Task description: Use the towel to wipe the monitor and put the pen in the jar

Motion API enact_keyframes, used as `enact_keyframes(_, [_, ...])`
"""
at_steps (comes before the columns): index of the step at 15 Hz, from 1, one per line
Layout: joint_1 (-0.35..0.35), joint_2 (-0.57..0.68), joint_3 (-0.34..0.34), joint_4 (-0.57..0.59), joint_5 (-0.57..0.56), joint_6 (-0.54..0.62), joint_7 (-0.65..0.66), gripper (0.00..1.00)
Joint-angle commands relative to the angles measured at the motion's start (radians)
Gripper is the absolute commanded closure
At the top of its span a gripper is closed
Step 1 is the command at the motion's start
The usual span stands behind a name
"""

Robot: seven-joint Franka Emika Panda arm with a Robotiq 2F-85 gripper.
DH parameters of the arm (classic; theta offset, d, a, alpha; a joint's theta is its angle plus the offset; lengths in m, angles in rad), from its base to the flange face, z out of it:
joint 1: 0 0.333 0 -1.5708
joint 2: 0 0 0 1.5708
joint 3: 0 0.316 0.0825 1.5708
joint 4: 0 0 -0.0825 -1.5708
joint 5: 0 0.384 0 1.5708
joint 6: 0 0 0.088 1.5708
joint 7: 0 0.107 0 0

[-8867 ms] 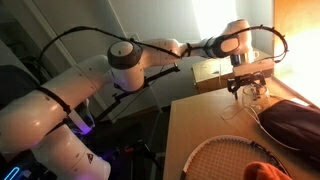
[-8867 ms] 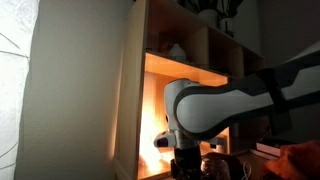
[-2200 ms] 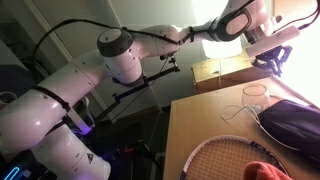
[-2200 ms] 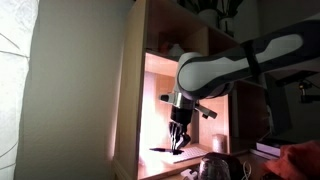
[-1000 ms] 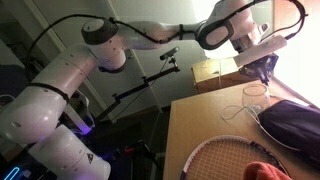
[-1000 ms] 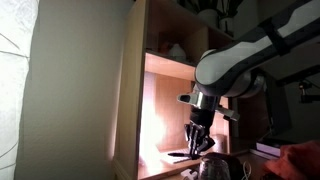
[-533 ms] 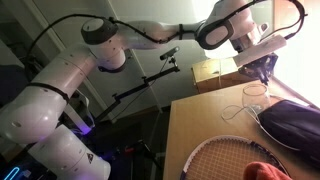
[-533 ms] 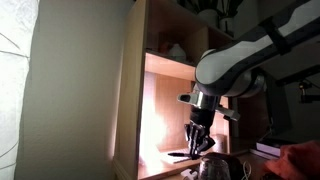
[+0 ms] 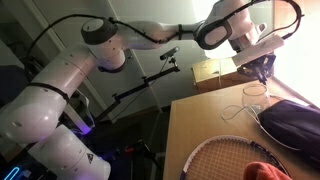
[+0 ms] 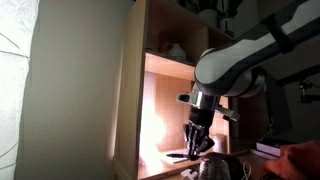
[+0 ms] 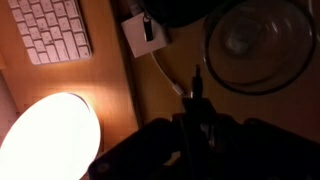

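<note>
My gripper (image 9: pixel 262 68) hangs just above the clear glass jar (image 9: pixel 255 97) on the wooden table. In the wrist view the gripper (image 11: pixel 197 115) is shut on a dark pen (image 11: pixel 197 80) that sticks out sideways beside the jar's round rim (image 11: pixel 258 42). Against the lit shelf, the fingers (image 10: pixel 200 140) hover over the jar (image 10: pixel 213 168). An orange cloth (image 9: pixel 265 172), which looks like the towel, lies at the table's near edge. The monitor is out of view.
A white keyboard (image 11: pixel 50 30), a white adapter with its cable (image 11: pixel 140 28) and a bright lamp glow (image 11: pixel 50 135) lie below the wrist. A tennis racket (image 9: pixel 225 155), a dark bag (image 9: pixel 290 120) and a cardboard box (image 9: pixel 215 72) share the table.
The gripper has moved only slightly over the last second. About two seconds ago the gripper was higher and off to the side; it has since come down over the jar with the pen.
</note>
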Motion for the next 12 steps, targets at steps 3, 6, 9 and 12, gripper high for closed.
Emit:
enact_keyframes(3, [0.056, 0.057, -0.005, -0.081, 0.019, 0.086, -0.050, 0.97])
enact_keyframes(6, [0.094, 0.094, -0.005, -0.151, 0.033, 0.163, -0.062, 0.97])
enact_keyframes(9, [0.123, 0.131, -0.001, -0.227, 0.046, 0.228, -0.070, 0.97])
enact_keyframes(12, [0.136, 0.163, 0.006, -0.289, 0.060, 0.258, -0.088, 0.97])
